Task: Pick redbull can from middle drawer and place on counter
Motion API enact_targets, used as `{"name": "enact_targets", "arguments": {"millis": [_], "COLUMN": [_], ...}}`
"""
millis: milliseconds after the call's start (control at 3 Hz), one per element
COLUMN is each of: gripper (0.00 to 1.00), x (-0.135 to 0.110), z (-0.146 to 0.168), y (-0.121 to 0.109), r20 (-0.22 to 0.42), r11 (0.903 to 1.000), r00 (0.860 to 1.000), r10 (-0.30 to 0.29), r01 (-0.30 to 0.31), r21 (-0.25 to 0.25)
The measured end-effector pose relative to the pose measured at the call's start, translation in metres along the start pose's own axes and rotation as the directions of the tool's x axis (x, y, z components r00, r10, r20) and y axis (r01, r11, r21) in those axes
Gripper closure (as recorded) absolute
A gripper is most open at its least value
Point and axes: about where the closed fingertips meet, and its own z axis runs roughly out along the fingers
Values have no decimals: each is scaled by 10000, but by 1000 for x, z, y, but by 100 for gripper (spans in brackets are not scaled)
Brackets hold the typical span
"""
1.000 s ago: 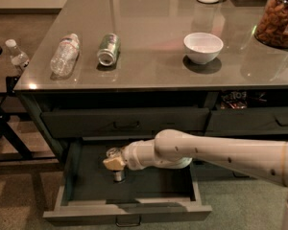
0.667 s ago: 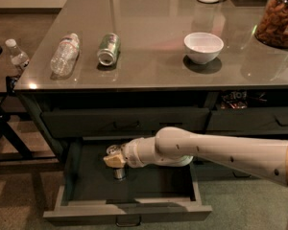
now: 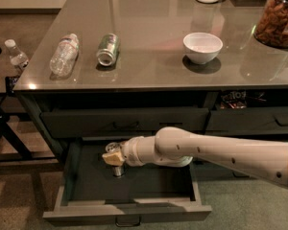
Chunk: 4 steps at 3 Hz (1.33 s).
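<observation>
Your gripper has risen slightly with the can since a second ago. Counter (image 3: 153, 66) spans the top; below it your middle drawer (image 3: 153, 187) stands pulled out. Your gripper (image 3: 113, 157) hangs inside its left half, at the top of the upright redbull can (image 3: 118, 171); it grips the can.

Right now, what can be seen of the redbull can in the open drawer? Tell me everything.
The redbull can is a small, slim, dark silvery metal cylinder. It is held upright just above the dark bare floor of the pulled-out middle drawer, towards its left rear. Only its lower body shows clearly. The robot's hand sits right over its upper part and hides it, and the can is gripped. It is not yet on the counter.
</observation>
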Motion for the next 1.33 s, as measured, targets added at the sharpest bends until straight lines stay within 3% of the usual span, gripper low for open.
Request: {"name": "enact_targets", "arguments": {"millis": [667,1000,1333], "gripper": [100,100,100], "x": [-44,-59,-61], "z": [-56,-80,-83], "y": [7,13,13], "r20": [287,446,465], "r11": [9939,9859,9847], "r00": [9986,9959,9955], "r10": [-448,-790,-826], "r01": [417,715,744], "r21": [1019,1513,1576]}}
